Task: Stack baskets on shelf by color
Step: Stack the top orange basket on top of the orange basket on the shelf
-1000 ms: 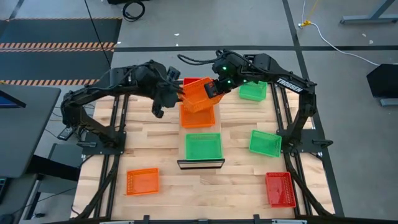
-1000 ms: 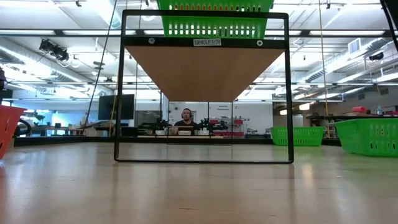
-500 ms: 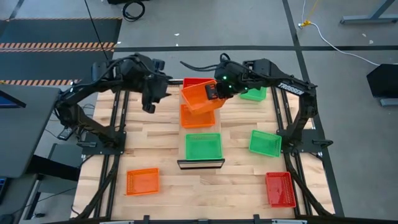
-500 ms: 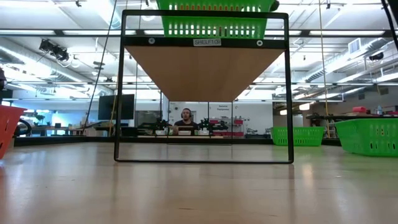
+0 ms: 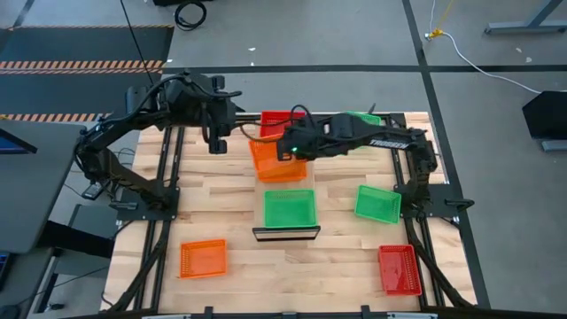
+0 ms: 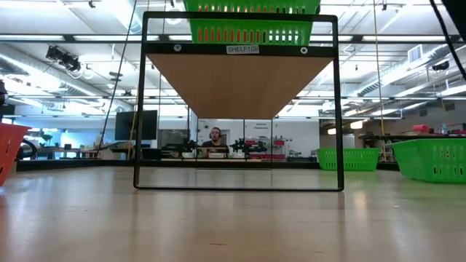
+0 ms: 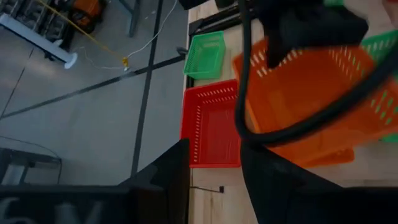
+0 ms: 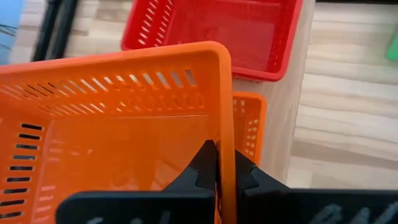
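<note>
- Tabletop (image 5: 221, 208): pale slatted wood, framed by dark rails along both sides; grey floor with dark lines and a hazard-striped mat around it.
- Shelf (image 5: 321, 190): narrow pale board running down the middle of the table, its dark front frame (image 6: 238, 102) carrying a small label in the low view.
- On the shelf, far end to near end: a red basket (image 5: 276, 118), an orange basket (image 5: 282, 171), a green basket (image 5: 290, 209); the last shows at the top of the low view.
- Right gripper (image 8: 225, 169): over the shelf's orange position, fingers clamped on the rim of a second orange basket (image 5: 267, 152), held tilted just above the one already on the shelf.
- Left gripper (image 5: 217, 142): raised beside the shelf's far end, apart from every basket; fingers spread and empty in its wrist view.
- Loose on the tabletop: an orange basket (image 5: 203, 259) at the near left, a red basket (image 5: 399, 268) at the near right, a green basket (image 5: 377, 203) right of the shelf, another green basket (image 5: 365, 118) partly hidden under the right arm.
- Room beyond the table: open hall with ceiling strip lights, glass partitions, and a seated person (image 6: 215, 138) far back.
</note>
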Action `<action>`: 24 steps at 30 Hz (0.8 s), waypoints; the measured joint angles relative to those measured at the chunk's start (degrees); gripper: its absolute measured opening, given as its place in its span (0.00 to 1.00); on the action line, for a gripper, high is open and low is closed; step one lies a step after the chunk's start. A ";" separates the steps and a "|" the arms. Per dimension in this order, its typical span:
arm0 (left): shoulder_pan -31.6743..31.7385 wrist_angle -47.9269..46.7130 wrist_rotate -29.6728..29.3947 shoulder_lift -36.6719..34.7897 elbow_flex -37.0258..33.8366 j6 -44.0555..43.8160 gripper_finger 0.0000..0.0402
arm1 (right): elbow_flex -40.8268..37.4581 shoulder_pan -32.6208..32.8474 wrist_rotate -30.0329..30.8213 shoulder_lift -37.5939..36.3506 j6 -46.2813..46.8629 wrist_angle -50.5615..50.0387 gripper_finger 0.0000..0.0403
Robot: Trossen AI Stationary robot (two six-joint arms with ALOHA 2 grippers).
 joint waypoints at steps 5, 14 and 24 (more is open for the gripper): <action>0.06 -0.67 -0.38 -0.02 0.00 -0.52 0.35 | 0.00 0.11 0.46 2.71 1.45 -0.12 0.01; -0.02 -1.90 0.28 -0.02 -0.01 -2.71 0.35 | 0.00 0.19 3.67 3.55 4.11 -4.22 0.01; -0.11 -1.95 0.36 0.01 -0.02 -3.98 0.33 | 0.00 0.17 4.05 3.55 6.94 -6.57 0.02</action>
